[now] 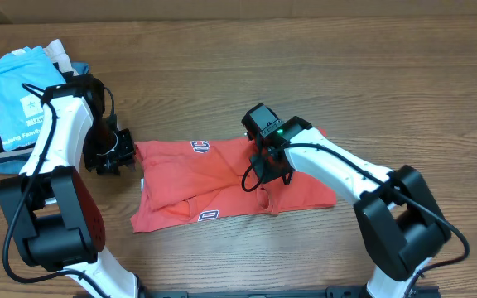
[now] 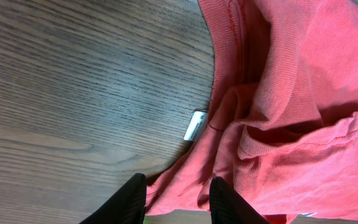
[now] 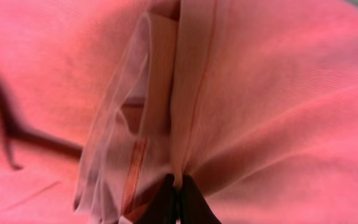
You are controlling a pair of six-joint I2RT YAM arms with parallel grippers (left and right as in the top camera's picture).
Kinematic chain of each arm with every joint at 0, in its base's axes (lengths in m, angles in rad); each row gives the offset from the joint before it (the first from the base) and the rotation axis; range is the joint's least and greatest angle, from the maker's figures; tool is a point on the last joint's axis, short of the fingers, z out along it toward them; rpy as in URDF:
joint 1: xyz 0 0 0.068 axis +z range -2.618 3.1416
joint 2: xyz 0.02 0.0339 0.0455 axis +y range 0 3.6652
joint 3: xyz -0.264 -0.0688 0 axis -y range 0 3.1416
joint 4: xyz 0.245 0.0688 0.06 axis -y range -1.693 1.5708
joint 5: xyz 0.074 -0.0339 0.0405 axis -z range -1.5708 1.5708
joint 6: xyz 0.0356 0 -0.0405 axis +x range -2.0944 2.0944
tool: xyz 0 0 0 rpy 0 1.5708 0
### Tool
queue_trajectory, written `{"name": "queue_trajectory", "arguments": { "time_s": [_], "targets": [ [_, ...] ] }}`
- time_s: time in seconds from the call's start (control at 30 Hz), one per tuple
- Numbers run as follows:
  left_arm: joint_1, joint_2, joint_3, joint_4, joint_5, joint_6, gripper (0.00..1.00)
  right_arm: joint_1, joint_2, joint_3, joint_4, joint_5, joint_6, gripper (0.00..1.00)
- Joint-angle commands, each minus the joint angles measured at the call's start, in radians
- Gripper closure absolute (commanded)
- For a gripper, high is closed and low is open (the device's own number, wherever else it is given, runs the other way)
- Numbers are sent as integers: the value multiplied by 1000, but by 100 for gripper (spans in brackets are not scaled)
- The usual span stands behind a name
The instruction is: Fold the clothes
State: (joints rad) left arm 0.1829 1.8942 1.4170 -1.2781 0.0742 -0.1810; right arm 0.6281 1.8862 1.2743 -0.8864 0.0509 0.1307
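Coral-red cotton, the T-shirt point(image 1: 222, 186) lies rumpled on the wooden tabletop point(image 1: 346, 66), a short way from the light blue T-shirt point(image 1: 15, 99), which sits on a stack at the far corner on the left arm's side. Its long axis runs straight away from that blue shirt, from one arm across toward the other. The left hand point(image 1: 116, 153) sits between the blue shirt and the coral shirt's near end. Its arm is bent down steeply, and its fingers stand partway apart above the coral shirt's edge; they do not hold the cloth. The right hand point(image 3: 178, 186) is farther from the blue shirt, over the coral shirt's middle. It points down and is closed tight on a raised ridge of fabric. Any fold probably depends on this layout: only the right hand is on the cloth, so lifting both together would likely raise it only there.
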Motion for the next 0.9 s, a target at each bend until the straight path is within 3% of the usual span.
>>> {"name": "queue_trajectory", "arguments": {
  "time_s": [0.0, 0.47, 0.7, 0.8, 0.87],
  "targets": [
    [0, -23, 8, 0, 4, -6, 63, -3, -72, 31, -31, -3, 31, 96],
    [0, -23, 8, 0, 4, -6, 63, 6, -72, 26, -158, -94, 24, 96],
    [0, -23, 8, 0, 4, -6, 63, 13, -72, -6, -21, -296, -60, 96],
    [0, -23, 8, 0, 4, -6, 63, 14, -71, -6, 15, -291, -60, 86],
    [0, -23, 8, 0, 4, -6, 63, 14, -71, -6, 23, -288, -60, 85]
  ]
}}
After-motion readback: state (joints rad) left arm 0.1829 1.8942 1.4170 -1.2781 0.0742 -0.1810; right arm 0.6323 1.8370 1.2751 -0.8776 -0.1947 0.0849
